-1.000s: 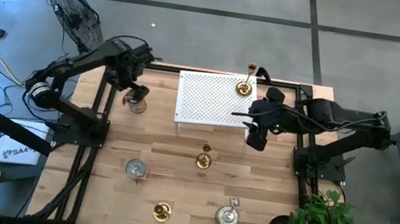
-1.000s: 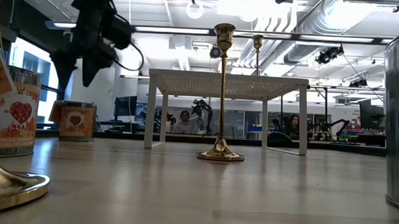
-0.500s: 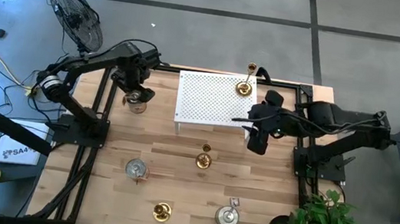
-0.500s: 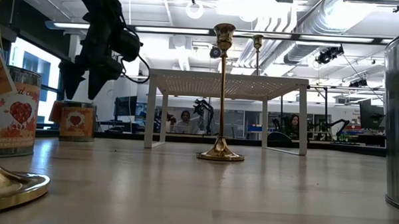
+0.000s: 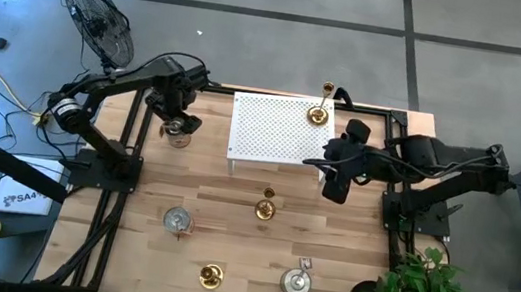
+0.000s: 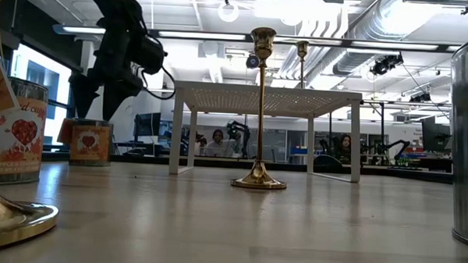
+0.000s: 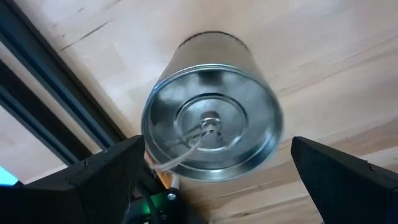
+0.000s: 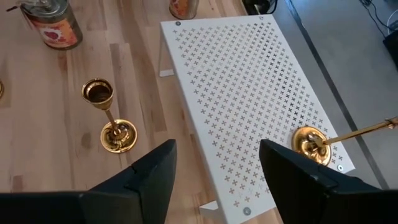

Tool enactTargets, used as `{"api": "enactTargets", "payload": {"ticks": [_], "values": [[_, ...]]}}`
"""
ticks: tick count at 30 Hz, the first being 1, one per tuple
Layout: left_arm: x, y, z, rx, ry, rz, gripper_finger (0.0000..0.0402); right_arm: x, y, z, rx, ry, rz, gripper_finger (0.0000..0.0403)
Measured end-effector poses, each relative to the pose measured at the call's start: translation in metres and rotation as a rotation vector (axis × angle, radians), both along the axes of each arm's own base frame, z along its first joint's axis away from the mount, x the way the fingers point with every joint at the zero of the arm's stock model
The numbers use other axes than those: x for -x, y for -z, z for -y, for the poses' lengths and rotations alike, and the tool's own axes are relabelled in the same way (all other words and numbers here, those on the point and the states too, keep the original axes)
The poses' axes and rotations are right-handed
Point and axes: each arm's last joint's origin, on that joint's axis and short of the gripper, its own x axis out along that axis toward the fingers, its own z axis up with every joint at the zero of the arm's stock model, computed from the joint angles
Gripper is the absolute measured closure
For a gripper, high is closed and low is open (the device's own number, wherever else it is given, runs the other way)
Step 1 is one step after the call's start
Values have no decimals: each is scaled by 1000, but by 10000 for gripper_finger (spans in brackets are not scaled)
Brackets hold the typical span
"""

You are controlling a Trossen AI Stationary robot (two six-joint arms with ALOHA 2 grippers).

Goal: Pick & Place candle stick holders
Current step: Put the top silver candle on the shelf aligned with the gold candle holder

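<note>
One gold candlestick [image 5: 322, 106] sits on the white rack [image 5: 273, 128]; approx. five holders left on the table [image 5: 229, 233]. We've got left gripper [image 5: 177, 127] fingers wide open above a squat holder [image 7: 211, 118], nothing gripped; right gripper [image 5: 334, 186] fingers part-open, empty, beside the rack.

Left tool [image 5: 176, 125] spread wide, right tool [image 5: 335, 172] parted

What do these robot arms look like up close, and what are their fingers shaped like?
Both arms are dark, jointed tubes with thin black cables looping alongside. The left gripper and right gripper each end in two flat, wedge-shaped black fingers.
</note>
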Motion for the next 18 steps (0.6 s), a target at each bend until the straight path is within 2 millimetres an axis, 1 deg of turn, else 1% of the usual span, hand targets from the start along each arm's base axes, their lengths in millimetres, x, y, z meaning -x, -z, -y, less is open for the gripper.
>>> {"api": "enactTargets", "payload": {"ticks": [11, 18], "values": [[1, 16, 0, -16, 0, 11, 2, 0, 0, 0, -1, 0, 4, 178], [-1, 19, -1, -33, 0, 27, 2, 0, 0, 0, -1, 0, 4, 178]]}}
